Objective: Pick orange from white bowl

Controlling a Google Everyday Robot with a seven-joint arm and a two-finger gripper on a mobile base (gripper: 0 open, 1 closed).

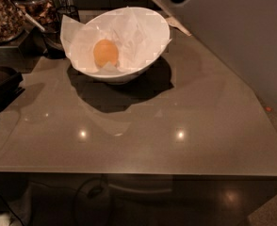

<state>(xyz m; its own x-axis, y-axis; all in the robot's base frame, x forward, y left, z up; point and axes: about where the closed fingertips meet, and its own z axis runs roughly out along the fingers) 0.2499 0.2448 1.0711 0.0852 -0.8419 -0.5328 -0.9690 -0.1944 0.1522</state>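
The white bowl (150, 62) stands at the back of the dark counter, lined with crumpled white paper (134, 34). One egg-shaped, pale yellow-orange fruit (105, 53) lies in it, left of centre. The orange is out of view. My gripper is out of view as well; only the pale body of the arm (232, 32) shows, filling the upper right above the counter.
Glass jars of dried goods (6, 13) and a dark holder (51, 36) stand at the back left. A dark tray (2, 81) sits at the left edge. A scrap of paper (178, 26) lies behind the bowl. The counter's front edge (138, 173) runs across the bottom.
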